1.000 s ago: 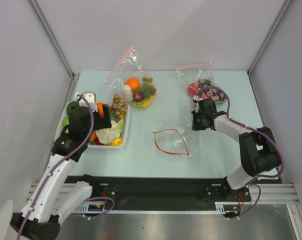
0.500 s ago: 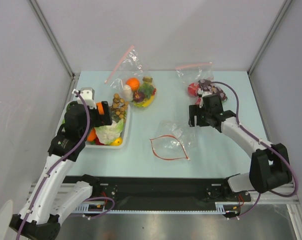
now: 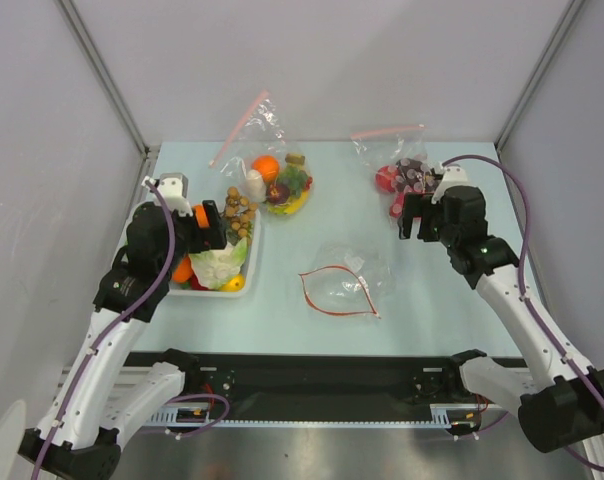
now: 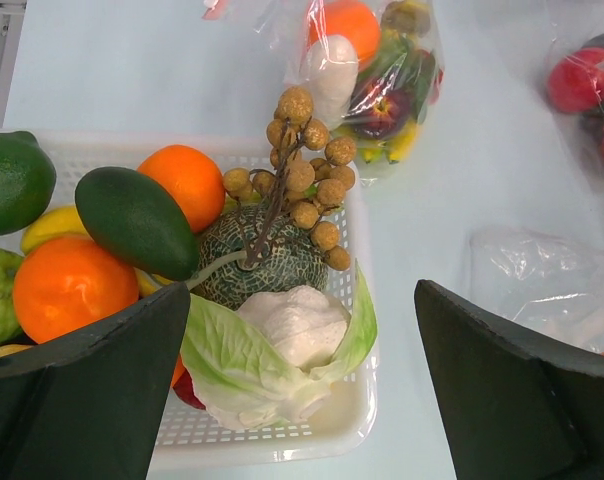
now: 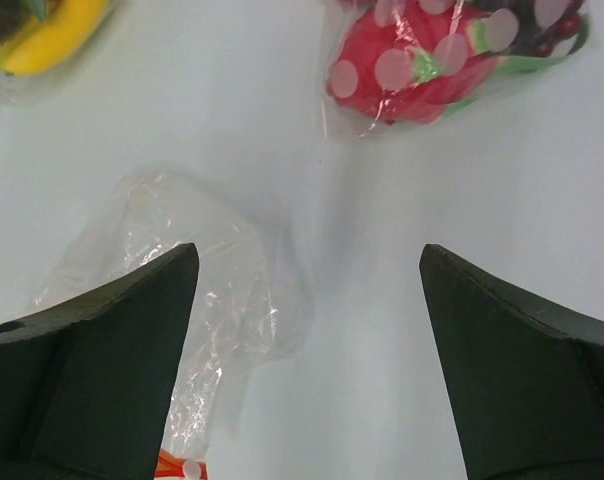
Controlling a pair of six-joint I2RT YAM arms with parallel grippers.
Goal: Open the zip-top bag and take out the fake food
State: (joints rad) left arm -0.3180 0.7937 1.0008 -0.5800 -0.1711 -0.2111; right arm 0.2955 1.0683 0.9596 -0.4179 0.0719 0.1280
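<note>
Left gripper [image 3: 210, 224]: hangs over the white basket [image 4: 282, 452] at the table's 9 o'clock, fingers spread wide, nothing held.

Fake food [image 4: 282, 345]: lies in that basket. The brown cluster [image 4: 300, 180], pale leafy head and dark green piece [image 4: 137, 220] are all visible.

Zip-top bag [image 3: 347, 280]: lies flat near the table centre, at 3 o'clock from the basket. Its red rim [image 3: 322, 300] gapes roughly toward 7 o'clock. No contents show inside.

Right gripper [image 3: 419, 217]: hovers at 1 o'clock from the zip-top bag, well apart from it, fingers spread and empty, just beside the red-toy bag [image 3: 407, 180].

Judgement: removal appears complete, and the step in hand is clearing away. Each arm should rise straight up before drawing back toward 6 o'clock. The left fingers should stay clear of the basket rim and the cluster, and the right fingers off both bags, so nothing drags.
</note>
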